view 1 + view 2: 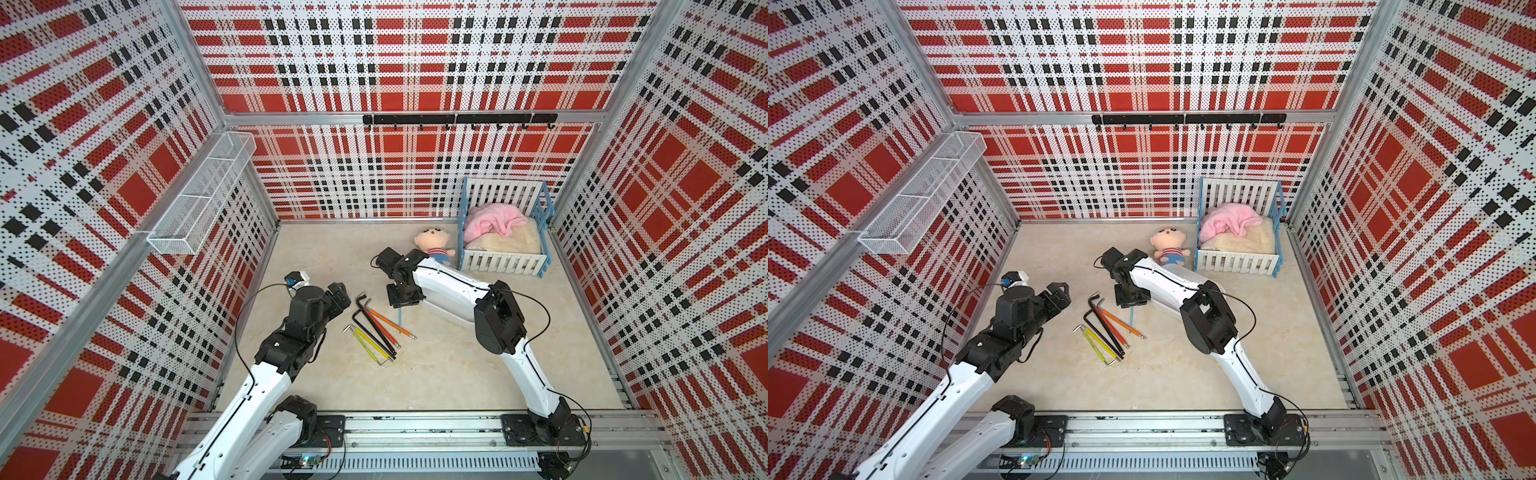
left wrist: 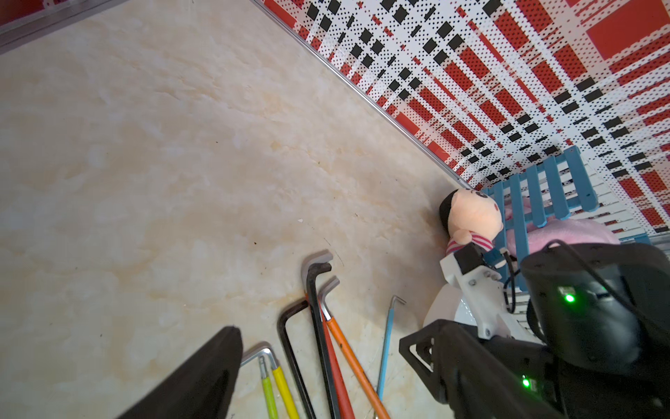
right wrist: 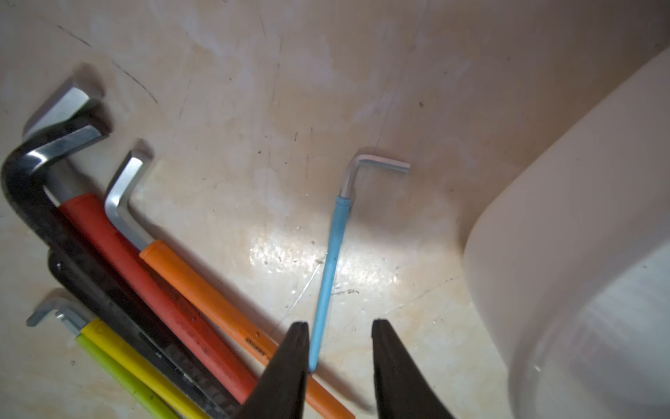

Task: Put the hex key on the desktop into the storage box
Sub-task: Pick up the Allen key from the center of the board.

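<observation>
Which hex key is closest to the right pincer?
The thin blue-sleeved hex key: it lies apart from the bunched keys, its shaft between the fingers of the right pincer.

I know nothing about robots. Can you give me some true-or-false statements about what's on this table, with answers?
1. The blue hex key lies between the jaws of the right gripper, which stand apart. True.
2. The doll lies inside the crib. False: it lies on the desktop beside the crib.
3. The orange hex key is in the storage box. False: it lies on the desktop.
4. A pink blanket lies in the crib. True.
</observation>
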You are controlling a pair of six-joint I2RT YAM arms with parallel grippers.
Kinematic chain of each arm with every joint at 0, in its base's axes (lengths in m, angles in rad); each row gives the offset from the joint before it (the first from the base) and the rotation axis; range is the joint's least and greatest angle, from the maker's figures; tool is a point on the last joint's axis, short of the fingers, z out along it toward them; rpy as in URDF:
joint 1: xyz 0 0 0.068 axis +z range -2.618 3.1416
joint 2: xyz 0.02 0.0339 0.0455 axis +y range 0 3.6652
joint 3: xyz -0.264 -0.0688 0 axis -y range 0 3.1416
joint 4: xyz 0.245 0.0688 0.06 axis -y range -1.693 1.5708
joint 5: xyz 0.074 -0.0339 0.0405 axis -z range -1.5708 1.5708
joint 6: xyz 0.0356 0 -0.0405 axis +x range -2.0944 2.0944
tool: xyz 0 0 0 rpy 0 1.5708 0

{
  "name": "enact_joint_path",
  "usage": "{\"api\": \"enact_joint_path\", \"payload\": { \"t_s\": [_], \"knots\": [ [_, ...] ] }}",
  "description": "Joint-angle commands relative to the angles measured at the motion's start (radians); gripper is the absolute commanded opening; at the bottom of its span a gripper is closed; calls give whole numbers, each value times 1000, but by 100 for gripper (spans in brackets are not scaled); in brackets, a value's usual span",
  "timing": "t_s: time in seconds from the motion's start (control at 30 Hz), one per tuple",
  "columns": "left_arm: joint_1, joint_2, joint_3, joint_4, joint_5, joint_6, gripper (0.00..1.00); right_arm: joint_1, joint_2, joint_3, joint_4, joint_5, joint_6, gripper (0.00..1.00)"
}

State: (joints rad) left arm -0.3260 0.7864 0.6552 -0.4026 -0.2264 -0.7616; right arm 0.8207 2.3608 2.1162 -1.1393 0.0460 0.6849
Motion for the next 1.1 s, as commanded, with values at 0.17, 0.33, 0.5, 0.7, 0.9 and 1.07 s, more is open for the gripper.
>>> {"api": "enact_joint_path", "payload": {
  "t_s": [0.17,0.33,0.5,0.7,0.9,1.07],
  "knots": [
    [7,-60,-32,-13,33,94,91,-5,95,109,-33,8,16,33],
    [7,-72,-35,-13,64,98,89,-9,132,140,-60,16,28,31],
    [8,-101,-20,-26,151,114,85,-9,155,142,-50,4,33,31],
    [-28,-134,2,-121,252,87,77,-9,167,130,-53,11,45,29],
    [-62,-256,-4,-254,297,61,76,-9,173,108,-48,14,58,28],
    [-69,-393,-49,-327,351,70,75,-9,172,97,-43,15,61,24]
  ]
}}
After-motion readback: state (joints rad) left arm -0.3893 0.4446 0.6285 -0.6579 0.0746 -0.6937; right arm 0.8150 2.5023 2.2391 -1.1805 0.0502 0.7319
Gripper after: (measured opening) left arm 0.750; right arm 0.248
